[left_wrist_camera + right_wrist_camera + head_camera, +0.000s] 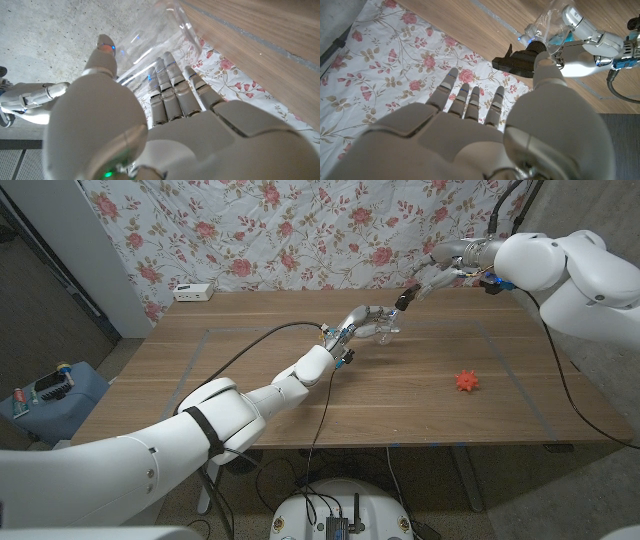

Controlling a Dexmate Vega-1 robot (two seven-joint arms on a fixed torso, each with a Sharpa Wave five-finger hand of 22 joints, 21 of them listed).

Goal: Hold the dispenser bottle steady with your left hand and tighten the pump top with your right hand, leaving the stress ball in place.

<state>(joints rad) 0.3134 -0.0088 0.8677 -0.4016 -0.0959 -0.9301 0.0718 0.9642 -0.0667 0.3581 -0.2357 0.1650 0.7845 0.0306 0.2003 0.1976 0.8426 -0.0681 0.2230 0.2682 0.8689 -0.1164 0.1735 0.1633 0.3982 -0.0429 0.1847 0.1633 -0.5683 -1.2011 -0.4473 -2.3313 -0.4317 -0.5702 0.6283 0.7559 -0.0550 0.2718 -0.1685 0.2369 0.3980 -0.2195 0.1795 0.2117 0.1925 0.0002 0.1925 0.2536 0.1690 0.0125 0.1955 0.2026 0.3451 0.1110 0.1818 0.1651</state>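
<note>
- No readable text, labels, brands or numbers in any view.
- Dispenser bottle (385, 328): clear plastic, no label or print visible.
- White box (193, 292) at the far tabletop edge: markings too small to read.
- Blue case (45, 402) on the floor: something coloured on top, nothing legible.
- Backdrop cloth (300, 230): rose pattern only, no lettering.
</note>
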